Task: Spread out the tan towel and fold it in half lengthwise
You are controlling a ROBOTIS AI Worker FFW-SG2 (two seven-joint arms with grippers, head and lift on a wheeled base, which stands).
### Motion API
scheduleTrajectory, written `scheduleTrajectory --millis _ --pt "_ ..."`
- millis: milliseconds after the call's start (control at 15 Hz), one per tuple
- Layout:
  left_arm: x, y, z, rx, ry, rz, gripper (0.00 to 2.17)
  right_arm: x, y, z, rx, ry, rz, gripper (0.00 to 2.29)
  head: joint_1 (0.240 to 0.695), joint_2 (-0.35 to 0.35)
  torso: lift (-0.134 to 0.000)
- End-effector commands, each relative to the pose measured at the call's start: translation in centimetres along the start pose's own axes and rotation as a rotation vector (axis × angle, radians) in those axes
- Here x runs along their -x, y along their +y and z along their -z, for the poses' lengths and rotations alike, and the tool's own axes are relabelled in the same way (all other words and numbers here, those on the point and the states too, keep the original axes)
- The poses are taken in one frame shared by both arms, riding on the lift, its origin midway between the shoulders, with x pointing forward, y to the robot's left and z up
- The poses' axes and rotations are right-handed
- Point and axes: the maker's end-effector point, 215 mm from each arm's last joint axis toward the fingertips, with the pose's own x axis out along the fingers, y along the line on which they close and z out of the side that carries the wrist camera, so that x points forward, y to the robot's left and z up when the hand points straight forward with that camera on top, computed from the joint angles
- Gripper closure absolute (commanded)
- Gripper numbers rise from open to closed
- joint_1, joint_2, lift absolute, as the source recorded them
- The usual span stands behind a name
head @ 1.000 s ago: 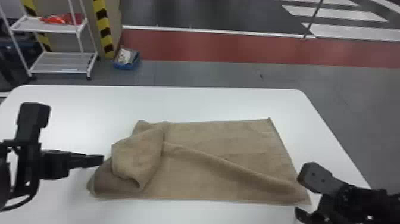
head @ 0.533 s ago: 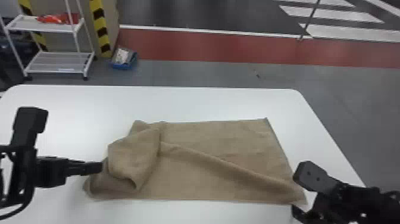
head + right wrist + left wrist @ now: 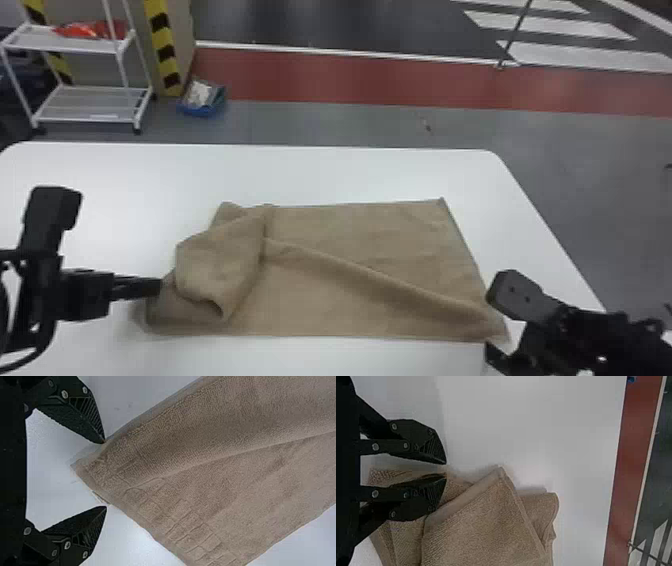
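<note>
Right gripper [image 3: 490,320]: jaws wide apart, straddling the near right corner of the tan towel [image 3: 350,225]; nothing clamped. Left gripper [image 3: 160,286]: jaws narrowly parted at the towel's left edge, beside the bunched fold; grip on cloth cannot be determined. Towel: on white table [image 3: 350,172], partly spread. Beyond: wire-shelf cart [image 3: 90,105].

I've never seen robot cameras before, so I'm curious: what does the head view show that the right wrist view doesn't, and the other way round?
Head view: the left gripper by the towel's bunched end, the wheeled rack and the blue bin.

Right wrist view: a grid pattern in the cloth, and ribbing on the fingers of the right gripper.

Both: the towel with its long raised fold, the white table and the right gripper, open.
</note>
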Motion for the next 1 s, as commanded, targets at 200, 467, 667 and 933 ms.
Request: scheduleTrajectory --millis 200,467,667,933 --pt "2.0 1.2 -0.9 0.022 -0.052 -0.019 2.15 -0.2 -0.1 -0.2 -0.001 -0.003 -0.001 0.26 0.695 -0.146 -0.125" --pt "5.5 3.4 0.0 0.119 -0.090 -0.036 2.15 -0.4 -0.2 -0.6 0.003 -0.009 -0.003 0.26 0.695 -0.113 -0.125" --pt "6.6 4.3 0.8 0.179 -0.109 -0.025 2.15 -0.8 0.1 -1.2 0.011 -0.014 -0.014 0.26 0.695 -0.073 -0.125" --pt "7.1 4.2 0.9 0.178 -0.114 -0.027 2.15 -1.1 0.9 -2.7 0.048 -0.025 -0.045 0.42 0.695 -0.041 -0.125"
